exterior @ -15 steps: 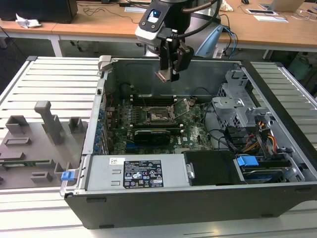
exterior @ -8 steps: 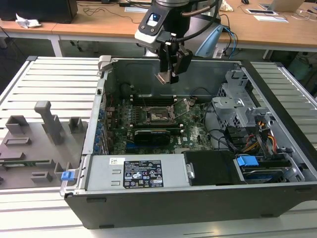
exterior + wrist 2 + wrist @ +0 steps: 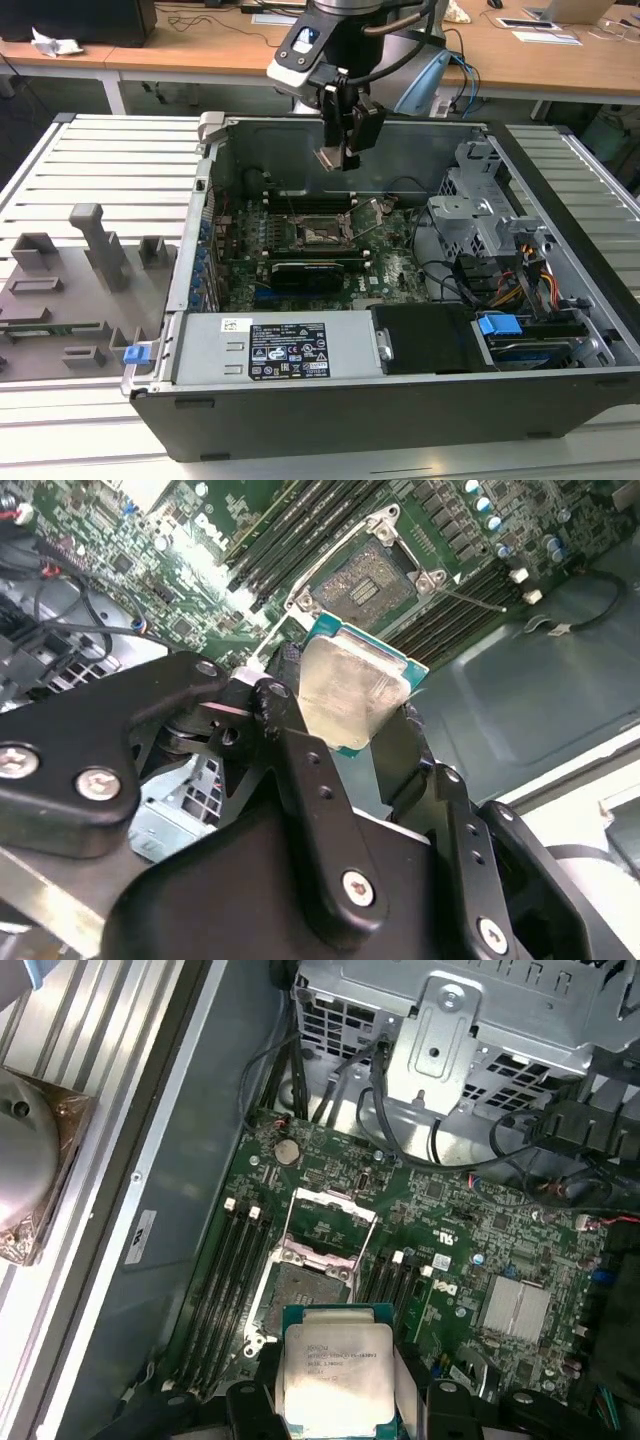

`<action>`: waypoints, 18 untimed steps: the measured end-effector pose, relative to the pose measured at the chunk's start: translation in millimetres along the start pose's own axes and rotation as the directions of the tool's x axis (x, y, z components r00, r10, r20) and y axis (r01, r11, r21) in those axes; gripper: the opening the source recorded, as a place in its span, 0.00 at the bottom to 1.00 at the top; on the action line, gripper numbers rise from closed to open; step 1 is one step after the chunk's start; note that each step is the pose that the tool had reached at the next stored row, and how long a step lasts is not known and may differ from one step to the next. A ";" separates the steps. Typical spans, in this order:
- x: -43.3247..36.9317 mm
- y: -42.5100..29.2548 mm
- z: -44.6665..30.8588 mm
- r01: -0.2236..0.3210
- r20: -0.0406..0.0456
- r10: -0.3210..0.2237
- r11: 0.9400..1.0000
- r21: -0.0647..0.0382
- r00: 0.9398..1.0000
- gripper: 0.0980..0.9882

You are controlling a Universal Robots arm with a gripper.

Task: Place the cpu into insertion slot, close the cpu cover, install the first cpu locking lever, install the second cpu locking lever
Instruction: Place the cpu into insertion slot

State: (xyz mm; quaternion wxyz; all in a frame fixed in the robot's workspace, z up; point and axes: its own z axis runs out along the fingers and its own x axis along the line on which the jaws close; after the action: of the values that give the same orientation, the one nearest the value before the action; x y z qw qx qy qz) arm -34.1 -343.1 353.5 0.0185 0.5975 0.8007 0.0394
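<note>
My gripper (image 3: 338, 155) hangs above the open computer case, shut on the cpu (image 3: 350, 690), a flat square chip with a pale metal top and green rim. In both wrist views the black fingers (image 3: 250, 1405) clamp the chip's two sides. The cpu (image 3: 335, 1375) is in the air, apart from the board. Below and ahead of it lies the insertion slot (image 3: 303, 1295), its dark centre bare. The cpu cover (image 3: 320, 1252), a thin metal frame, is swung open off the slot. A thin metal lever (image 3: 472, 600) sticks out beside the insertion slot (image 3: 362, 578).
Long black memory slots (image 3: 225, 1280) flank the socket. A black card (image 3: 312, 272) lies across the board. A metal drive cage (image 3: 478, 215) and cables fill the exterior view's right of the case. The power supply (image 3: 285, 350) sits at the front. Grey fixtures (image 3: 95, 245) stand outside.
</note>
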 end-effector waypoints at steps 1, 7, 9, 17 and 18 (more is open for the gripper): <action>0.0 0.0 0.6 -0.028 0.003 0.028 1.000 0.000 1.000 0.48; -0.1 -0.2 3.0 -0.074 0.007 0.074 0.997 -0.001 0.997 0.48; -0.1 -0.4 4.2 -0.074 0.007 0.074 0.997 -0.001 0.997 0.48; -0.1 -0.8 8.8 -0.074 0.007 0.074 0.997 -0.001 0.997 0.48; -0.2 -0.8 10.0 -0.074 0.007 0.074 0.997 -0.001 0.997 0.48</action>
State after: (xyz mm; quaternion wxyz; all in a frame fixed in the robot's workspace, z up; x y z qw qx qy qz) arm -34.1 -343.2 343.5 0.0203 0.6268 0.7780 0.0383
